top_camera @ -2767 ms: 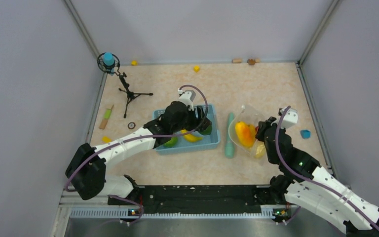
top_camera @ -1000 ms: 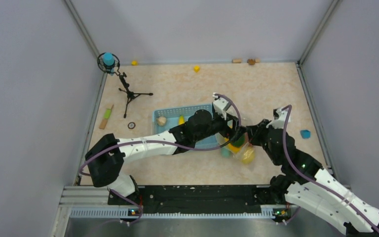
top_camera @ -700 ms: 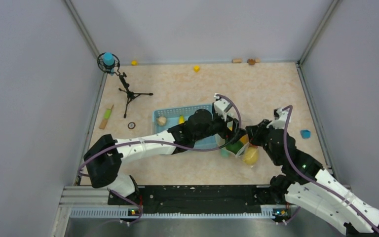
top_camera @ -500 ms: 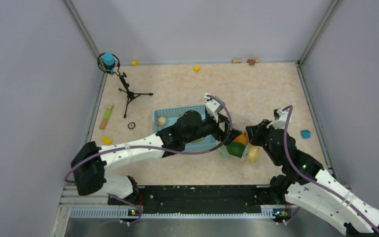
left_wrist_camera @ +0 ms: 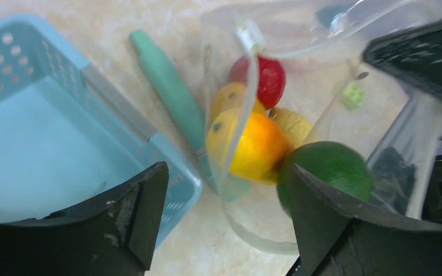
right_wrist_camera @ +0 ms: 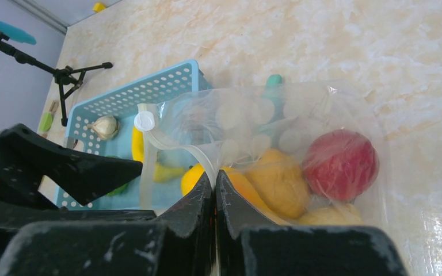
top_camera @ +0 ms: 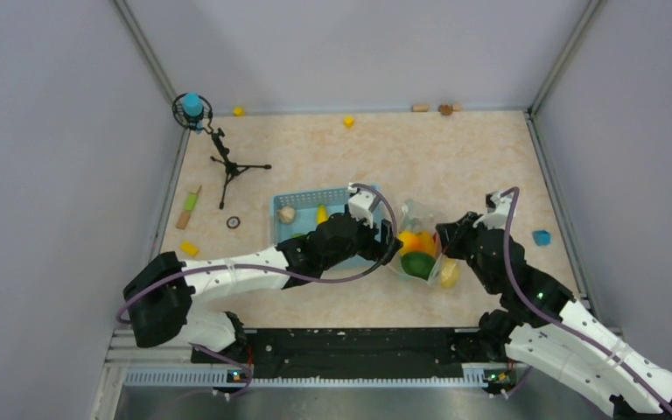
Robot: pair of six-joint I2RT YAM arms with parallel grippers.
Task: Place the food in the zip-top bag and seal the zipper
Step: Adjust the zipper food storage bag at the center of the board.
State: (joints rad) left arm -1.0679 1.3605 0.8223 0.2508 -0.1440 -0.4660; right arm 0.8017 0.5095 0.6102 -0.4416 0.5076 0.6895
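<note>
The clear zip-top bag (top_camera: 416, 217) lies right of the basket with its mouth facing left. It holds a dark green fruit (top_camera: 418, 263), an orange-yellow fruit (top_camera: 411, 240), a red one (right_wrist_camera: 339, 164) and pale yellow ones (top_camera: 449, 273). My left gripper (top_camera: 390, 248) is open and empty just left of the mouth; its view shows the green fruit (left_wrist_camera: 328, 169) and the zipper strip (left_wrist_camera: 247, 98). My right gripper (top_camera: 444, 242) is shut on the bag's zipper rim (right_wrist_camera: 175, 144), holding it up. More food stays in the basket: a yellow piece (right_wrist_camera: 138, 144) and a green one (right_wrist_camera: 115, 187).
The light-blue basket (top_camera: 280, 206) also holds a garlic bulb (top_camera: 287, 213). A teal stick (left_wrist_camera: 170, 95) lies between basket and bag. A small tripod (top_camera: 227, 166) stands at the back left. Small yellow (top_camera: 348, 121) and blue (top_camera: 540, 237) blocks lie around.
My left gripper carried the dark green fruit from the basket into the bag's mouth, let it go, and has drawn back left, open. My right gripper kept its hold on the rim.
</note>
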